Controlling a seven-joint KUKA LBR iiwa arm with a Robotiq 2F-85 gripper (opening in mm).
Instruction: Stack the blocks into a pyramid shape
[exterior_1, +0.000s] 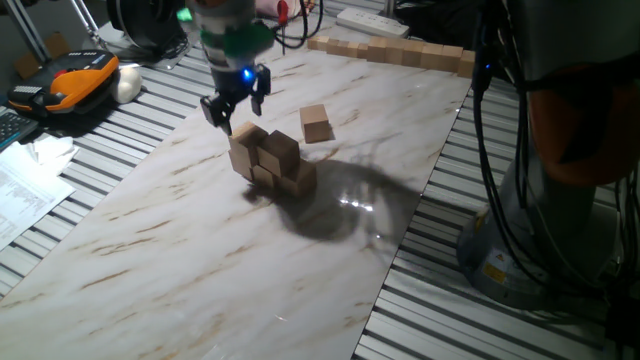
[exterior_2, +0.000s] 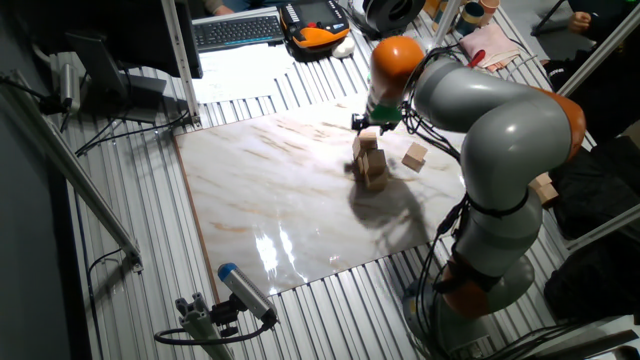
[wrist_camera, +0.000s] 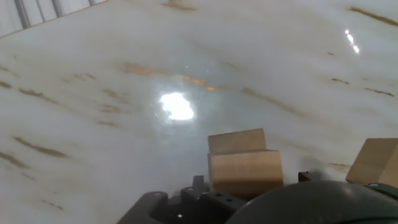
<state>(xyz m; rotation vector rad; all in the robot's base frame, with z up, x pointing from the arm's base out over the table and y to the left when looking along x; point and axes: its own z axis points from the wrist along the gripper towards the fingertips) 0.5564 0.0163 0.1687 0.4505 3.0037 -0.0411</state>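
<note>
Several light-tan blocks (exterior_1: 272, 160) stand stacked in a tight two-tier cluster near the middle of the marble board (exterior_1: 200, 260); the other fixed view shows the same stack (exterior_2: 371, 165). One loose block (exterior_1: 316, 124) lies just behind and to the right of it, also seen as the loose block (exterior_2: 415, 155). My gripper (exterior_1: 236, 106) hangs open just above the stack's top left block, with nothing between its fingers. The hand view shows the upper blocks (wrist_camera: 244, 163) close below and another block (wrist_camera: 374, 162) at the right edge.
A long joined row of tan cubes (exterior_1: 395, 50) lies along the board's far edge. An orange-and-black device (exterior_1: 75, 80) and papers (exterior_1: 25, 185) sit off the board to the left. Cables and the robot base (exterior_1: 520, 250) stand to the right.
</note>
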